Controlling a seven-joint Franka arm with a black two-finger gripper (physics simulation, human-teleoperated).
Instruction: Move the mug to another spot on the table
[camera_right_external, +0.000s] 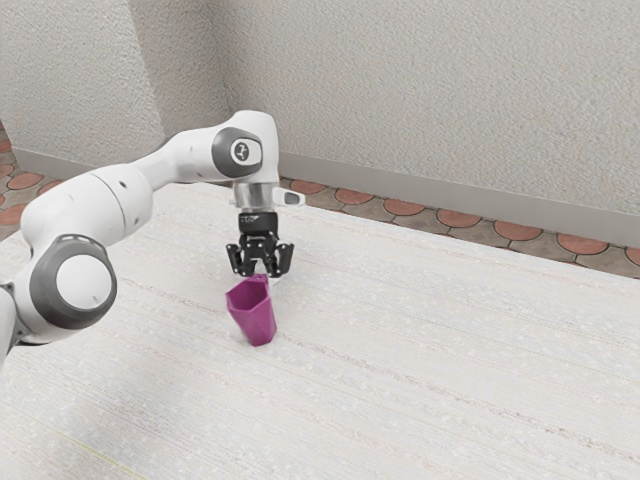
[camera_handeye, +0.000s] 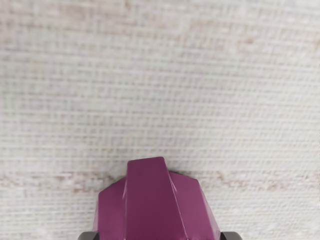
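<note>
A purple faceted mug (camera_right_external: 251, 312) stands slightly tilted on the pale table (camera_right_external: 430, 330), near its middle. My black gripper (camera_right_external: 259, 274) points straight down onto the mug's rim, with its fingers reaching to the top of the mug. In the wrist view the mug (camera_handeye: 155, 205) lies right under my hand, and a dark fingertip (camera_handeye: 89, 235) shows at each of its two sides. The gripper is open, not shut on the mug. I cannot tell whether the mug's base touches the table.
The white arm (camera_right_external: 120, 205) comes in from the exterior view's left. A rough grey wall (camera_right_external: 430, 90) and a strip of brick floor (camera_right_external: 480, 225) lie beyond the table's far edge. Bare tabletop stretches toward the exterior view's right and front.
</note>
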